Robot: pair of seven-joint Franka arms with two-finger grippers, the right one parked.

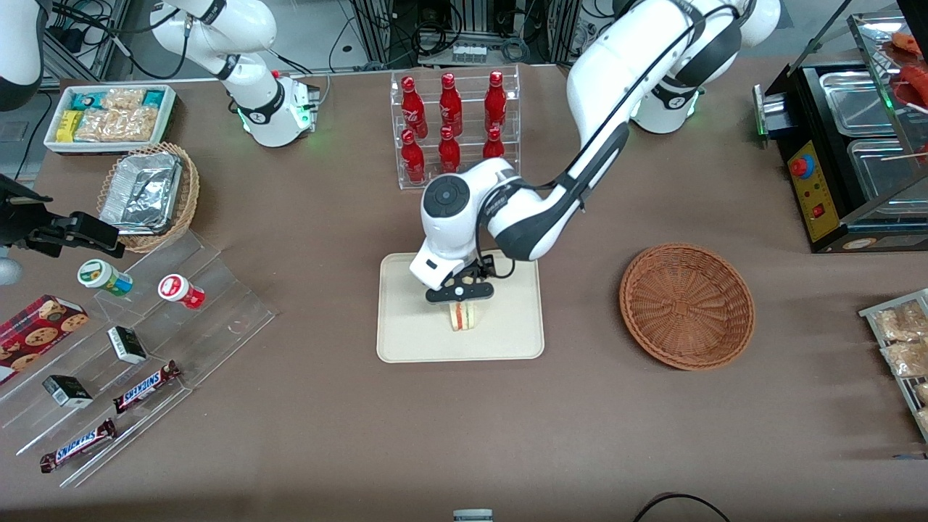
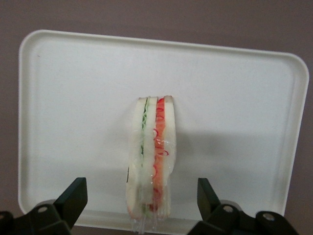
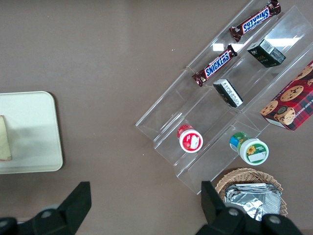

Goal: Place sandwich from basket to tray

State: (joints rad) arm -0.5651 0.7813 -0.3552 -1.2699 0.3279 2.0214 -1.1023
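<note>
While the left arm hangs over the tray (image 1: pixel 406 341), the sandwich (image 1: pixel 462 317) stands on edge on the tray's middle, filling edge up, directly under the tool (image 1: pixel 460 293). Tool: spread wide, fingers (image 2: pixel 73 196) well clear of the bread on either side, holding nothing. Sandwich, wrist view (image 2: pixel 151 156): pale bread slices w/ thin green layer and red/orange layer between; appears wrapped in clear film, glossy. Handling, est.: light, soft, compressible; film prob. slippery; narrow base, so tips over easily if nudged. Grip pts: flat bread faces, squeezed across the thickness, low-to-mid height, gentle force only, else filling squashes out. Basket (image 1: pixel 686 305): round red-brown wicker, on counter (image 1: pixel 326 449) toward working arm's end, well apart from tray; nothing seen in it. Task status, est.: item delivered to tray, release looks done; remaining is a straight-up retreat w/o brushing the wedge. Other stock: red bottles in clear rack (image 1: pixel 453 119), farther from the front camera than the tray.
</note>
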